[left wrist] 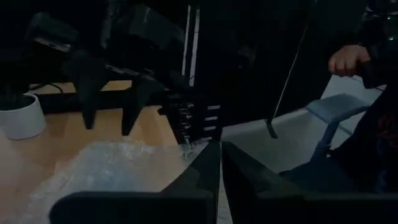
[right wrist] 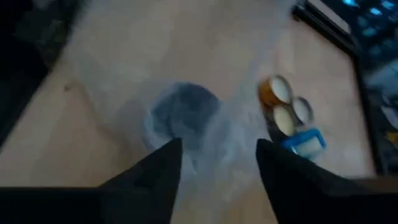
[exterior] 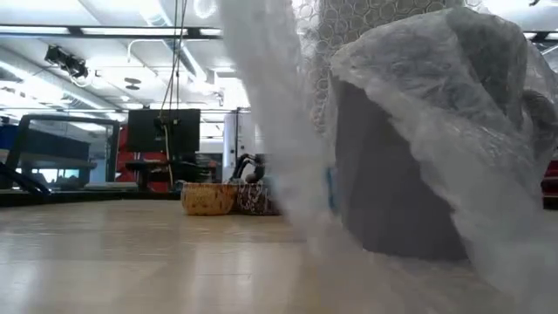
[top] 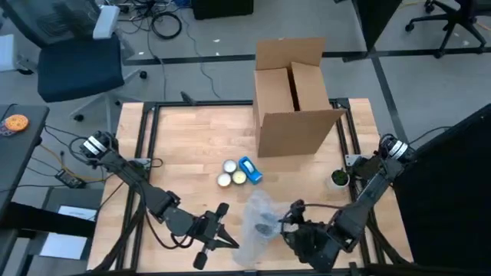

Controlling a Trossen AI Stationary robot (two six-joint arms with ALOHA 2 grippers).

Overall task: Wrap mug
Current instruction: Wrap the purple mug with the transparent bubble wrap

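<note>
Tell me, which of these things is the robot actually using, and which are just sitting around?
In use: mug, bubble wrap, left gripper, right gripper.

Just lying about: cardboard box, small round tins, blue box, small potted plant.

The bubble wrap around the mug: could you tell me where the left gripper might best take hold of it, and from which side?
Probably the loose flap of the bubble wrap on the side facing the left gripper, approached level from the left. That edge lies free on the table, clear of the mug, while the right gripper occupies the other side.
</note>
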